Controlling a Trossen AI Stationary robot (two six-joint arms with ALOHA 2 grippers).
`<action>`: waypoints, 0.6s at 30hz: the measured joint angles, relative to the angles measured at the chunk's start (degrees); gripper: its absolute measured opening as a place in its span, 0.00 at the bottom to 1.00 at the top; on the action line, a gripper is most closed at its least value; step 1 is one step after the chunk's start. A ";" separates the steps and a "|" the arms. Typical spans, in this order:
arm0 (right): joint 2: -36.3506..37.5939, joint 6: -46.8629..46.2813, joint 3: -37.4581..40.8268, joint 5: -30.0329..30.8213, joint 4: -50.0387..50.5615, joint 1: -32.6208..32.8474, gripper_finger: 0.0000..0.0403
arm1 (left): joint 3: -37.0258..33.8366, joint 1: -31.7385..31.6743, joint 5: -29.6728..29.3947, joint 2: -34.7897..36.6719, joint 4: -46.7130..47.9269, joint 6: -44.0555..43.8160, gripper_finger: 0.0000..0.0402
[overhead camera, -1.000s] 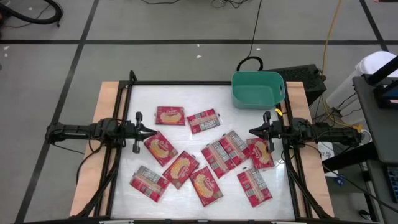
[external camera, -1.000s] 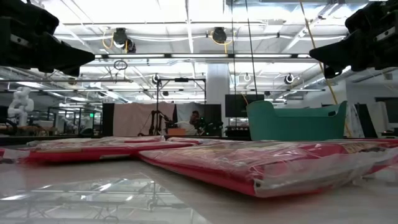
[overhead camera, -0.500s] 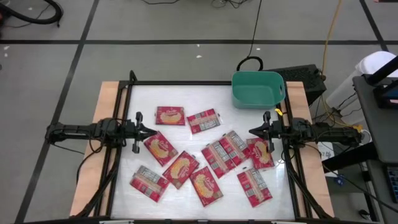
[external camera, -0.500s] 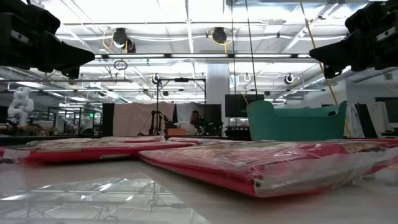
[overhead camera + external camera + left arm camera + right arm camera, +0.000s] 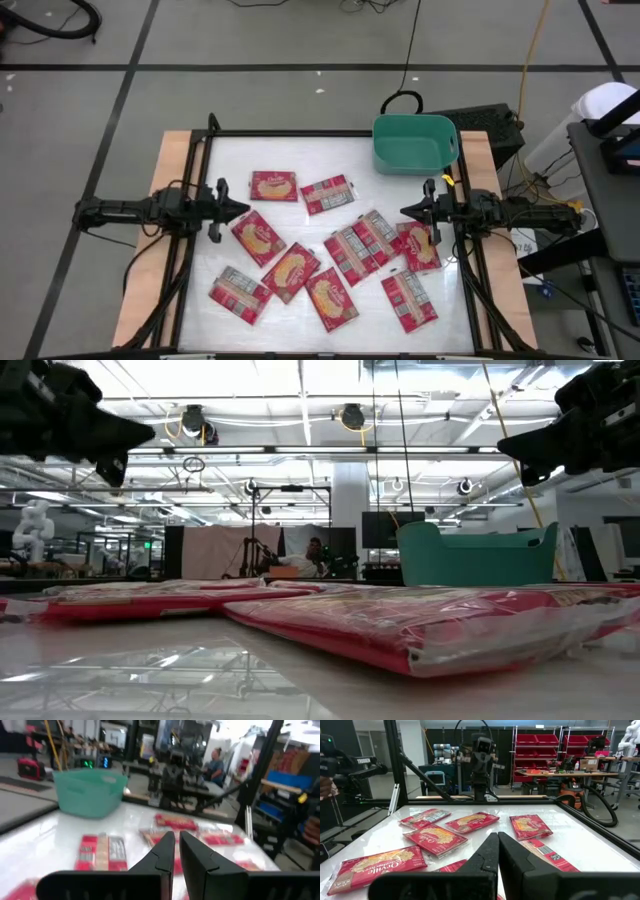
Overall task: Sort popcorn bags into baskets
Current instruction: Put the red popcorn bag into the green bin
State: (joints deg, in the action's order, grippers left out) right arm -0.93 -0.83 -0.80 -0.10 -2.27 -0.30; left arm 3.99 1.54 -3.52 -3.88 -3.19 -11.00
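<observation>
Nothing is held yet, so the step in hand looks like choosing and reaching for a first packet. The left gripper (image 5: pixel 240 211) hangs above the worktop (image 5: pixel 300 160) with its jaws drawn narrow, only a slit between them, and empty; the right gripper (image 5: pixel 408 212) hangs opposite with its jaws shut tight, also empty. The popcorn bags (image 5: pixel 330 255) lie flat and scattered between and in front of the two sets of jaws, several overlapping in the cluster just below the right jaws, while one bag (image 5: pixel 258 238) lies just beneath the left jaws and apart from its neighbours. The teal basket (image 5: pixel 414 143) stands empty at the far corner, beyond the right jaws and well apart from the left ones. A good grasp probably calls for opening the jaws first, then coming down on a free edge of a lone packet rather than the overlapped pile, since flat, slick wrappers may slide or lift two at once.
</observation>
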 joint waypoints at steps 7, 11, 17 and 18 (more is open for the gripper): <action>0.02 -0.05 -0.02 0.55 -0.25 0.01 0.00 | 13.99 0.00 -7.86 -6.90 12.61 1.69 0.08; 0.00 -2.91 0.00 1.81 -0.52 0.00 0.00 | 23.29 0.00 -11.55 -14.07 24.37 -1.40 0.08; 0.00 -9.86 0.01 1.79 -0.50 0.00 0.00 | 32.68 0.00 -14.83 -26.21 37.67 -8.51 0.08; 0.00 -11.24 0.00 1.79 -0.50 0.00 0.00 | 33.41 -0.01 -14.83 -28.20 39.12 -9.30 0.08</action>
State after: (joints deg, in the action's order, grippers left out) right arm -0.93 -12.07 -0.81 1.69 -2.76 -0.30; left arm 37.40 1.53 -18.35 -32.08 35.93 -20.30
